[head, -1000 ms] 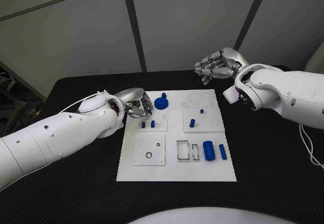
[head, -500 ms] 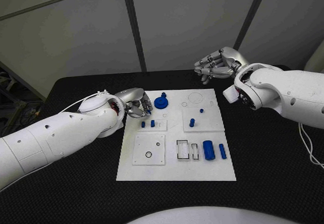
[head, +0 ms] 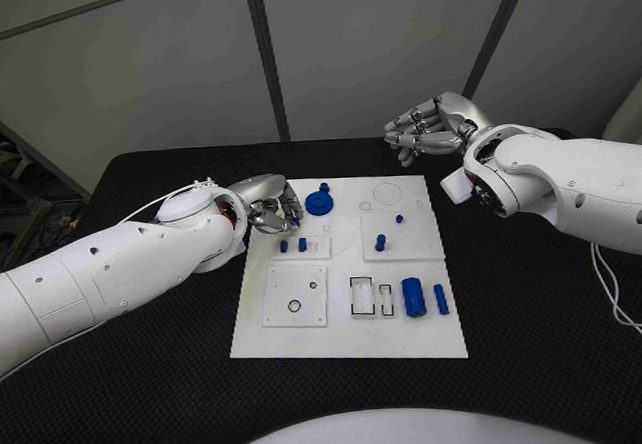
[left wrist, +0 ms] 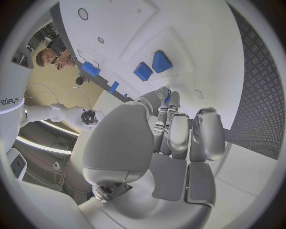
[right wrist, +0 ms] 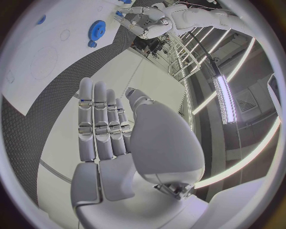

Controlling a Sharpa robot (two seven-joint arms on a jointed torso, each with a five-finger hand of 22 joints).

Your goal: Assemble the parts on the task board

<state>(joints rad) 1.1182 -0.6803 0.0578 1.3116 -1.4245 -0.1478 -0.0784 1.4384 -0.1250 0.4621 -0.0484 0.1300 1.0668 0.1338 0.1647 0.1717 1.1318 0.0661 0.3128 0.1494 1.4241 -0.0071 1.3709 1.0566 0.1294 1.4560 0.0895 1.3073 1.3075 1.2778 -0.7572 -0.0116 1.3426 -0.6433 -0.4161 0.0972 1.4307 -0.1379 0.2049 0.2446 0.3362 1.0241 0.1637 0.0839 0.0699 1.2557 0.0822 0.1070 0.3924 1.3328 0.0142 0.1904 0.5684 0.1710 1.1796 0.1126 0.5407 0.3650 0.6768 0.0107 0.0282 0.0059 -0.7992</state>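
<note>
board: white task board lies flat mid table, long side running away from the robot
parts: blue gear-like disc at the far-left corner of the board; two short blue pegs standing just nearer than it; one blue peg and a tiny blue stub on the mid-right raised plate; two blue cylinders lying side by side near the right edge, next to empty rectangular slots
left hand: left hand at the board's far-left edge, just beside the disc; the left wrist view has its fingers curled in, with a sliver of blue showing at the tips, cannot tell if it is pinching a small part or the blue is just behind
right hand: right hand up off the table beyond the board's far edge, well apart from all parts; fingers straight and side by side, thumb apart, holding nothing
handling (judgement): parts look like small hard plastic, light, stiff, likely smooth and a bit slippery; not fragile but easy to knock over or roll
where to grip (judgement): pegs and cylinders across the round side near mid-length with a fingertip pinch; disc by its rim or centre hub
risk (judgement): standing pegs sit close together, a wide approach could tip the neighbour
</note>
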